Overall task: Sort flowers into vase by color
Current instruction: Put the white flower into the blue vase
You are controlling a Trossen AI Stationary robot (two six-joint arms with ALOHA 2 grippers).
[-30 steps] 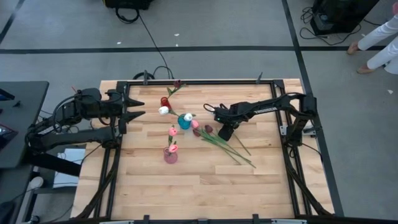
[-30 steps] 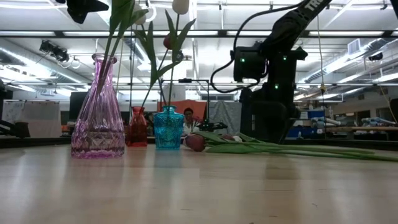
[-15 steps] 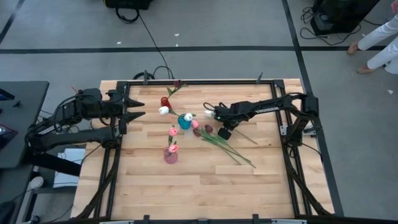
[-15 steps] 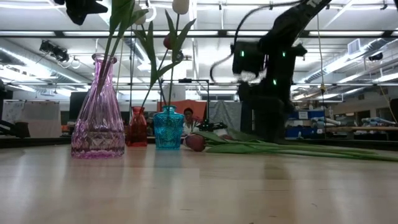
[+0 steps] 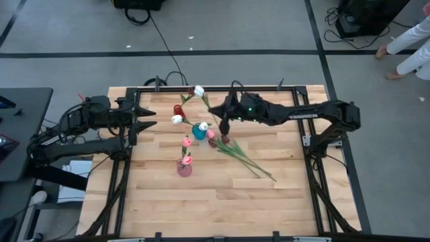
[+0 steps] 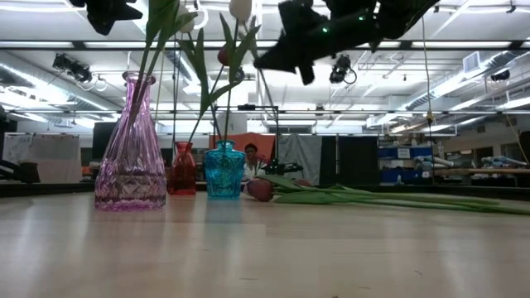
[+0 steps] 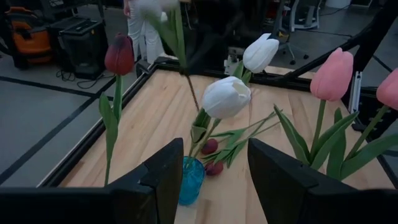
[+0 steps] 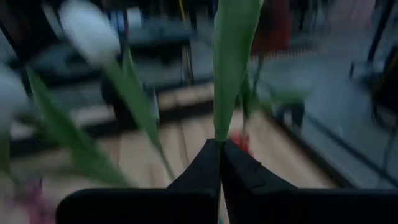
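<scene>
Your right gripper (image 5: 216,110) hangs above the blue vase (image 5: 199,131), its fingers (image 8: 208,163) pinching the stem of a white tulip (image 5: 199,91). More flowers (image 5: 242,156) lie on the tabletop (image 5: 215,202) just right of the vases. Your left gripper (image 5: 149,117) waits at the left edge, fingers spread.

The right gripper (image 5: 218,109) has risen from the loose flowers (image 5: 243,156) toward the vases, carrying a white tulip (image 5: 199,91)
</scene>
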